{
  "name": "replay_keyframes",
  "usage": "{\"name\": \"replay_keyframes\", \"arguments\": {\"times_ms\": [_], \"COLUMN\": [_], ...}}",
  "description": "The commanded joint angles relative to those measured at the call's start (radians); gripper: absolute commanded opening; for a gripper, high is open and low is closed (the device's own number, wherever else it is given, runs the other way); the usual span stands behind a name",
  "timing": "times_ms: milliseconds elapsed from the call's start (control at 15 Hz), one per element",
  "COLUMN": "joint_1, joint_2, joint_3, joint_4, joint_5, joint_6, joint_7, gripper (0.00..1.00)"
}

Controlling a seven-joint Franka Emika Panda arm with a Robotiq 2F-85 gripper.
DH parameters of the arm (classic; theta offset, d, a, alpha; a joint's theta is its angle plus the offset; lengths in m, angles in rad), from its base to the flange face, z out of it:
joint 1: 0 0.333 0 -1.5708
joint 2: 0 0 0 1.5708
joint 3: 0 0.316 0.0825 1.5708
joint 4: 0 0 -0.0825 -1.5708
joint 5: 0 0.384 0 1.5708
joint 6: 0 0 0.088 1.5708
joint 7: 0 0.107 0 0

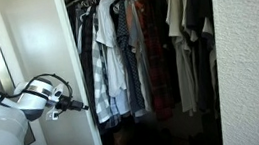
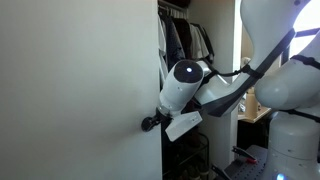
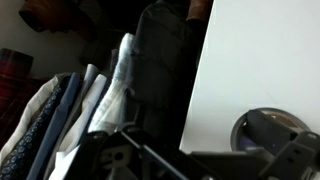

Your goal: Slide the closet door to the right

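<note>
Door (image 2: 80,90) is being shown as a tall white panel filling the left of the frame in an exterior view, with its right edge standing beside the open closet. The gripper (image 2: 151,123) is being held against that edge at mid height, carried by the white arm (image 2: 190,85) reaching in from the right. In an exterior view the gripper (image 1: 76,106) is being seen left of centre at the door's edge, with hanging clothes (image 1: 127,53) just beyond it. In the wrist view the door is occupying the upper right, and its round silver pull (image 3: 275,128) at lower right is being partly crossed by dark gripper parts. The jaws are being held fully open.
</note>
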Motion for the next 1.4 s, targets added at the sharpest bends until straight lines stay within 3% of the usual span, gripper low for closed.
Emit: {"name": "replay_keyframes", "arguments": {"times_ms": [0, 267, 533, 1333], "joint_1": [0.04, 0.117, 0.197, 0.503], "joint_2": [0.023, 0.082, 0.138, 0.243], "joint_3": [-0.064, -0.129, -0.199, -0.579], "joint_4": [0.001, 0.004, 0.004, -0.009], "joint_5": [-0.115, -0.199, -0.203, -0.201], "joint_6": [-0.136, -0.265, -0.383, -0.624], "joint_7": [0.112, 0.186, 0.184, 0.155], "gripper": [1.0, 1.0, 1.0, 1.0]}}
